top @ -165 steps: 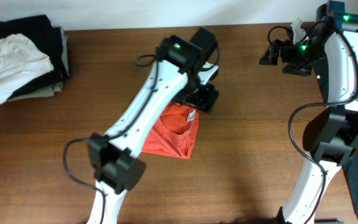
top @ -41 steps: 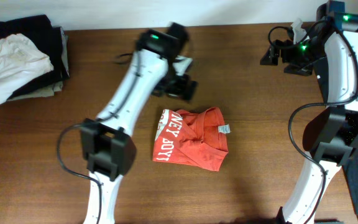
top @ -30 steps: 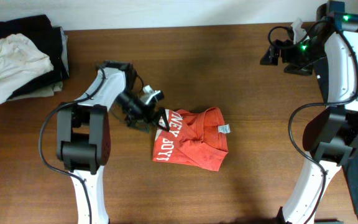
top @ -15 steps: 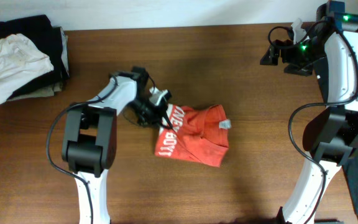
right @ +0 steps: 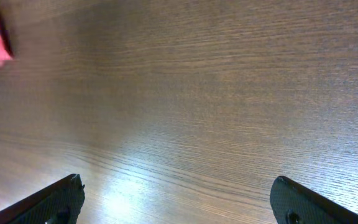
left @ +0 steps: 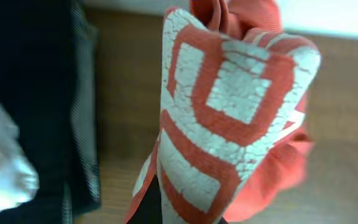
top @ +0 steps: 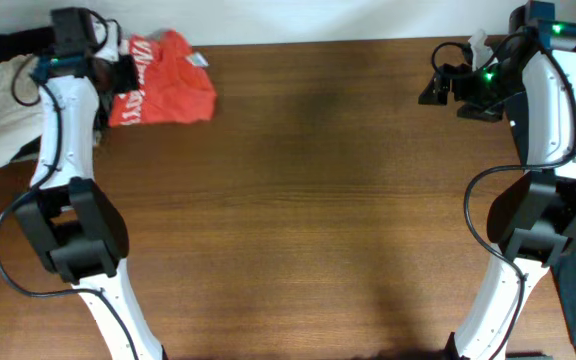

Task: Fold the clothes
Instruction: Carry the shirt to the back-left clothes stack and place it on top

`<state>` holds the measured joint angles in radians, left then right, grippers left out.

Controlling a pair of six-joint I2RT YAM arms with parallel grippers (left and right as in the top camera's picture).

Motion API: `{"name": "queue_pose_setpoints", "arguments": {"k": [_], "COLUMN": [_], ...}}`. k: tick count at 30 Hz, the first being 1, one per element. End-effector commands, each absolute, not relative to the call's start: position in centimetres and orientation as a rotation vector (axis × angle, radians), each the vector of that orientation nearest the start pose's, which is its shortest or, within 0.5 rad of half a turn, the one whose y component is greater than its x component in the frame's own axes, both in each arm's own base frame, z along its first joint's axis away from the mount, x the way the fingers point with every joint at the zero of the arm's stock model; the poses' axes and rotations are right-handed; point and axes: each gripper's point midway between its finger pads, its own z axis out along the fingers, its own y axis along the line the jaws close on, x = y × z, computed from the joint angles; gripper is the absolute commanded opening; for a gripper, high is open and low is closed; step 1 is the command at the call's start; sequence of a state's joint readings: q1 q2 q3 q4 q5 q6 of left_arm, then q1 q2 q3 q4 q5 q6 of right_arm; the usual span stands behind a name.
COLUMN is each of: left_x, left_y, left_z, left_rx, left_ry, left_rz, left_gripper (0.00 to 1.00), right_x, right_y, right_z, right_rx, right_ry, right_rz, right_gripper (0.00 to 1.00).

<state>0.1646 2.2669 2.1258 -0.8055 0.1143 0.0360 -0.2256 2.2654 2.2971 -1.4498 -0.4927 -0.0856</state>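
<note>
My left claw is clamped on the red shirt, at the far-left corner.
Shirt's long axis runs left-right, lettered end toward the clothes pile just beside it. Half a second ago it lay mid-surface. Left arm stretched to the far edge. Right claw spread wide, empty.

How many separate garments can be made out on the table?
3. A red T-shirt with white lettering at the back left, held in the left gripper; left of it, a cream garment lying on a black garment. More may be hidden beneath.
</note>
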Motion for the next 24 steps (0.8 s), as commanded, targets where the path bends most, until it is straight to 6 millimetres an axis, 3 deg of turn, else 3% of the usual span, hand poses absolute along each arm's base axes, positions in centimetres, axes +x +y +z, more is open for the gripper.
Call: {"name": "queue_pose_setpoints", "arguments": {"k": [1,3,5,7,11,13,18,20,24], "left_x": [59.2,59.0,58.2,57.8,57.0,57.1,55.9,54.8,53.7], "left_y": [11.1,12.2,15.1,16.7,21.4,22.0,25.1,26.9,29.3], "left_z": [20.0,21.7,23.4,24.4,25.4,25.7,26.2,26.4,25.6], "left_rx": [-0.280,-0.317,-0.473,-0.499,-0.572,-0.575,-0.697,-0.824,-0.874], "left_ry": [2.356,2.324,2.265,2.232,2.167,2.149,2.097,2.043,2.043], "left_rz": [-0.037,-0.012,0.059,0.073,0.111,0.114,0.314,0.399,0.431], "left_gripper": [0.01,0.01,0.01,0.01,0.01,0.01,0.01,0.01,0.01], "right_x": [47.4,47.4,47.4,47.4,47.4,47.4,47.4,47.4,47.4], "right_y": [-2.5,-2.5,-2.5,-2.5,-2.5,-2.5,-2.5,-2.5,-2.5], "right_z": [17.0,17.0,17.0,17.0,17.0,17.0,17.0,17.0,17.0], "right_rx": [0.128,0.128,0.128,0.128,0.128,0.127,0.128,0.128,0.128], "right_ry": [2.819,2.819,2.819,2.819,2.819,2.819,2.819,2.819,2.819], "right_rz": [0.650,0.650,0.650,0.650,0.650,0.650,0.650,0.650,0.650], "right_gripper": [0.99,0.99,0.99,0.99,0.99,0.99,0.99,0.99,0.99]}}
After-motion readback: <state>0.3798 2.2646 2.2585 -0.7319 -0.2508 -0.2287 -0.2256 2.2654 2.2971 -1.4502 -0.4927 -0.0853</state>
